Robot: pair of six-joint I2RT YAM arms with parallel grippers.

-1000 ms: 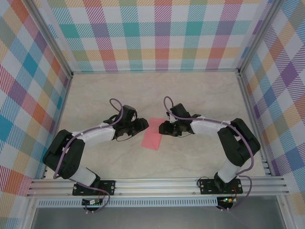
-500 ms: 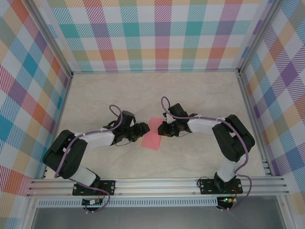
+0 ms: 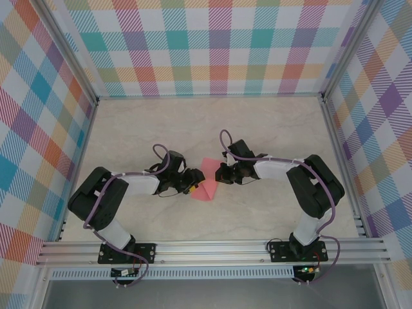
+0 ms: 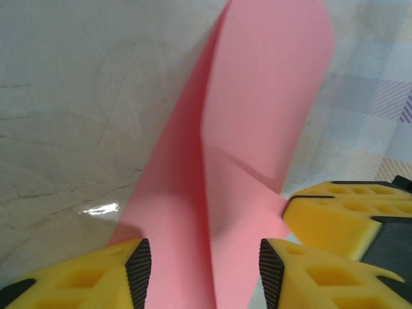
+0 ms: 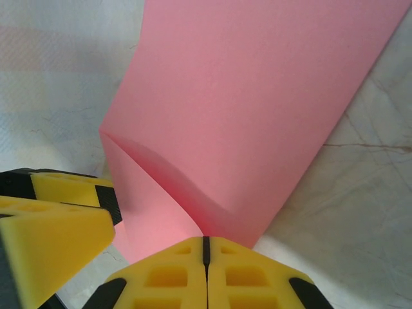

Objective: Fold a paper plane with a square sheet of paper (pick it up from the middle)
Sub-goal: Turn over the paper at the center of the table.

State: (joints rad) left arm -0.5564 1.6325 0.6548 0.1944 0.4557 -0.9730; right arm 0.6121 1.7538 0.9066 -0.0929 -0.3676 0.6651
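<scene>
Right gripper (image 5: 206, 250) is pinching the square sheet of paper (image 5: 257, 96), seemingly buckling a ridge for the open left gripper (image 4: 205, 270) straddling it.

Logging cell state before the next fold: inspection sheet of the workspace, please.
Surface: pale marbled tabletop, slightly glossy.
Job's things: square sheet of paper, salmon-pink, mid-table, buckled into a raised ridge; not yet a plane.
Clutter: nothing seen.
End effectors: left end effector open, pads either side of the ridge; right end effector shut on the sheet's edge.
Cables: purple cables loop free, clear of the paper.
Surroundings: plaid walls, aluminium rail at the near edge.
</scene>
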